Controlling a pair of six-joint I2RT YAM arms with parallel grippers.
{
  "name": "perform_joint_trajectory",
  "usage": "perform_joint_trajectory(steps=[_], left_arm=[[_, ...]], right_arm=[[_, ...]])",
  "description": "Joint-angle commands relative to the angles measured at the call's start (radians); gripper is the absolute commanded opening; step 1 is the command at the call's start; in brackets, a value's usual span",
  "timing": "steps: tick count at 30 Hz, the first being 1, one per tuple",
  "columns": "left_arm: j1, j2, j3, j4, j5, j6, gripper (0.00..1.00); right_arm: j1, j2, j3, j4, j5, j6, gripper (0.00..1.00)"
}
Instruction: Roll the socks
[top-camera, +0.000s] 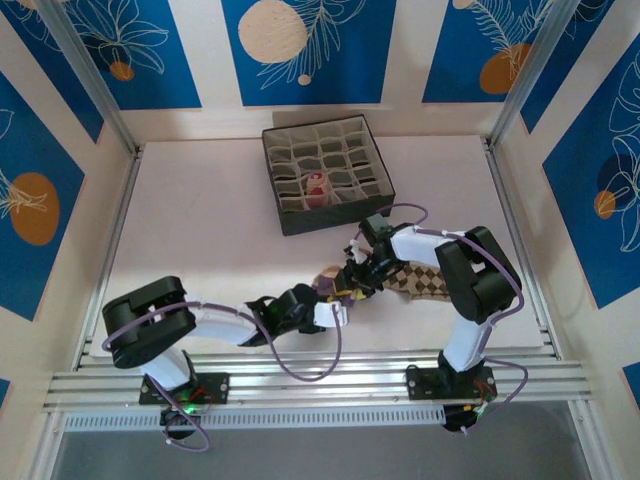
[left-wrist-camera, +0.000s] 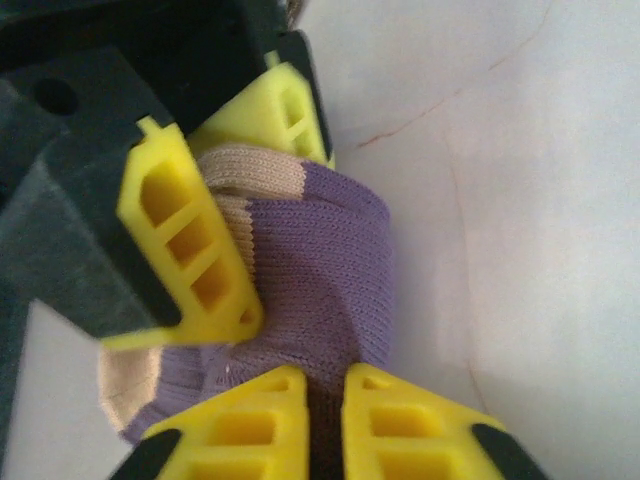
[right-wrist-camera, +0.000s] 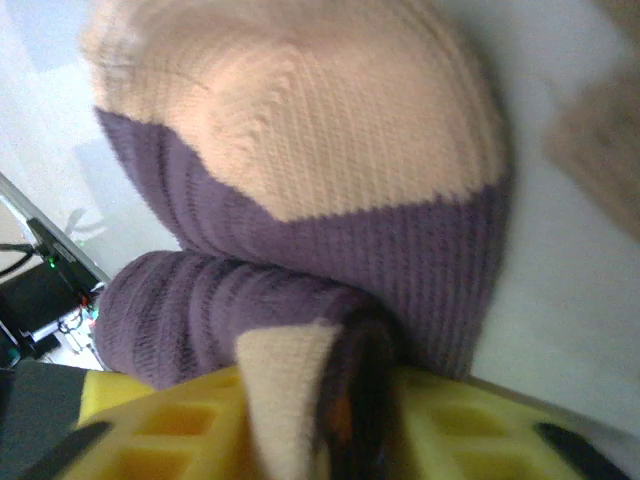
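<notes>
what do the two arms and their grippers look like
Both the left arm and right arm have bulky black joint housings joined by white links. Thin purple cables loop alongside each. The left gripper and right gripper are black, with bright yellow fingers moulded with rectangular hollows.

Overhead view's bright and even, just soft shadows on the table (top-camera: 200, 220) in front of the box (top-camera: 327, 175). Wrist close-ups go soft and blurry around the sock (right-wrist-camera: 300, 240).
</notes>
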Motion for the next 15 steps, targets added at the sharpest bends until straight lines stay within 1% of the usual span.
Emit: perform_joint_trajectory(steps=[1,2,6,10,12,15], left_arm=[[0.099,0.005,-0.005,-0.165,0.295,-0.104,0.03],[0.124,0.001,0.003,-0.192,0.363,-0.125,0.02],[0.186,0.008,0.059,-0.323,0.533,-0.168,0.00],[0.251,0.074,0.171,-0.497,0.711,-0.224,0.00],[0.270,0.110,0.217,-0.555,0.753,-0.252,0.00],[0.298,0.149,0.253,-0.575,0.794,-0.314,0.00]], right_arm=[[0.023,-0.013,-0.038,-0.090,0.027,-0.050,0.53],[0.021,-0.041,-0.042,-0.088,0.029,-0.058,0.55],[0.000,-0.149,-0.062,-0.070,0.042,-0.069,0.61],[-0.019,-0.237,-0.099,-0.004,0.038,-0.069,0.64],[-0.025,-0.258,-0.117,0.024,0.038,-0.070,0.65],[-0.026,-0.275,-0.141,0.067,0.044,-0.063,0.66]])
